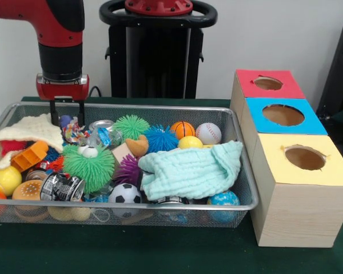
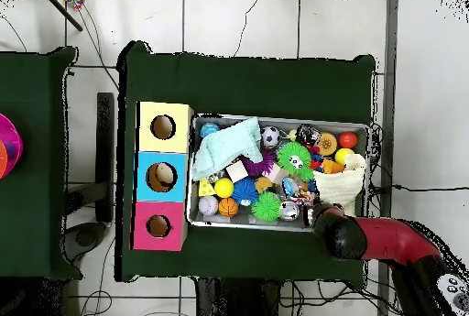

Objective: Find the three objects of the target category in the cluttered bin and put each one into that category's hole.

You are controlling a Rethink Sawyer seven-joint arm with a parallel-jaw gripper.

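Observation:
The wire mesh bin (image 1: pixel 247 204) is full of toys; in the overhead view its rim (image 2: pixel 278 228) runs by the arm. My gripper (image 1: pixel 67 112) hangs open and empty in the bin's far left corner, down among the clutter. A shiny crumpled wrapper (image 1: pixel 105 136) with blue print lies just right of the gripper. A crumpled black and white printed can (image 1: pixel 61 186) lies near the front left. The hole in the yellow top (image 1: pixel 304 157) is on the nearest box right of the bin, also seen from overhead (image 2: pixel 163 127). In the overhead view the arm's wrist (image 2: pixel 332 228) hides the gripper.
Spiky rubber balls in green (image 1: pixel 90 166), blue and purple, small sports balls, a mint cloth (image 1: pixel 191 170) and a cream knitted cloth (image 1: pixel 28 134) cover much of the bin. The blue-topped hole (image 1: pixel 283 115) and red-topped hole (image 1: pixel 267 83) lie behind the yellow one.

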